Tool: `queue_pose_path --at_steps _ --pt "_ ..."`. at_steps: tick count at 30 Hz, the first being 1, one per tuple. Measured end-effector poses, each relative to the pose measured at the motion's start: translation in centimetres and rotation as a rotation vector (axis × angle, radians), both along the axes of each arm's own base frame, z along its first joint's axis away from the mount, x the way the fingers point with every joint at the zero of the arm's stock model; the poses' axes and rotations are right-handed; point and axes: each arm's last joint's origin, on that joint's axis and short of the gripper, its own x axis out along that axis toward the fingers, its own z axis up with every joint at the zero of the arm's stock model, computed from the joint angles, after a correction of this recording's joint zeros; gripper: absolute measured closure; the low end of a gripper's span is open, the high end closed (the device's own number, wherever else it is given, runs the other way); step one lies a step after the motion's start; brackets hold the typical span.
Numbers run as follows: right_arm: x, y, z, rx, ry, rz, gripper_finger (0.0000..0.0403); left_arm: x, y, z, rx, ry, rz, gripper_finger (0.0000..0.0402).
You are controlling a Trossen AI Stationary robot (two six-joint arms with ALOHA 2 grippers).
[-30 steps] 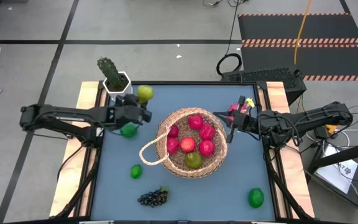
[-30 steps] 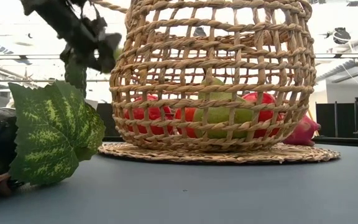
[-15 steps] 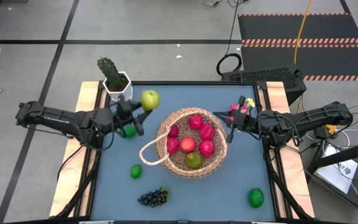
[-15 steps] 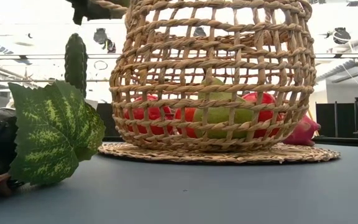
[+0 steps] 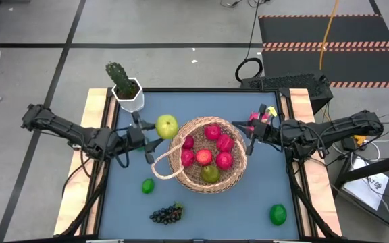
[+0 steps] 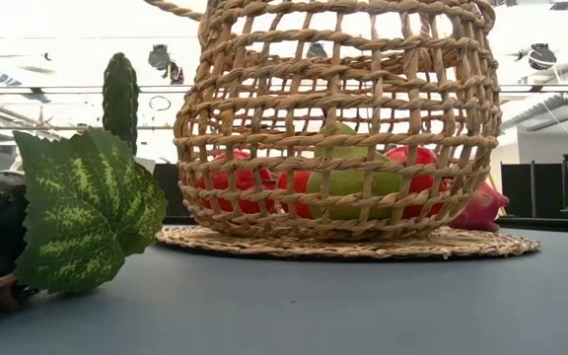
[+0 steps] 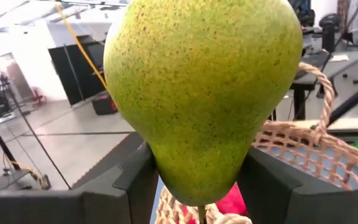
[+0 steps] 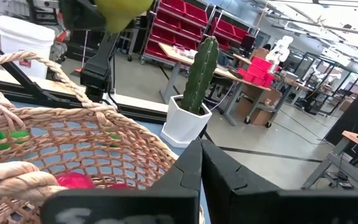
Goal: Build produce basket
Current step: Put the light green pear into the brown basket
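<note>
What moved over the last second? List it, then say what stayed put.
The left gripper, holding the pear, carried it from beside the cactus pot to the rim of the basket, and a lime it had covered is hidden again. The right gripper, shut beside the basket's far side, the fruit inside and the loose grapes stayed put.

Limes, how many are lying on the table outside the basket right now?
3: one lime left of the basket, a larger one near the table's front right corner, and one partly hidden under the left gripper. Others may be hidden.
</note>
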Motion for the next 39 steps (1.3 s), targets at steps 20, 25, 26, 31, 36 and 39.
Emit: queue_pose_path --at_steps 20,25,26,31,36,39 --pt "-0.01 0.00 -0.21 -0.004 0.022 0.000 0.0403 0.05 -0.12 -0.04 0.453 0.157 0.011 0.0201" --pt "-0.02 0.00 -0.30 0.001 0.029 0.000 0.0403 0.05 -0.12 -0.04 0.554 0.193 0.015 0.0207" --pt "-0.03 0.00 -0.30 0.001 0.029 0.000 0.0403 0.05 -0.11 -0.04 0.567 0.197 0.015 0.0207" --pt "-0.02 0.00 -0.31 0.001 0.029 0.000 0.0403 0.06 -0.12 -0.05 0.630 0.219 0.018 0.0199" --pt "-0.02 0.00 -0.30 0.001 0.029 0.000 0.0403 0.06 -0.11 -0.05 0.713 0.249 0.021 0.0191" --pt "-0.02 0.00 -0.31 0.001 0.029 0.000 0.0403 0.06 -0.12 -0.05 0.775 0.270 0.023 0.0190"
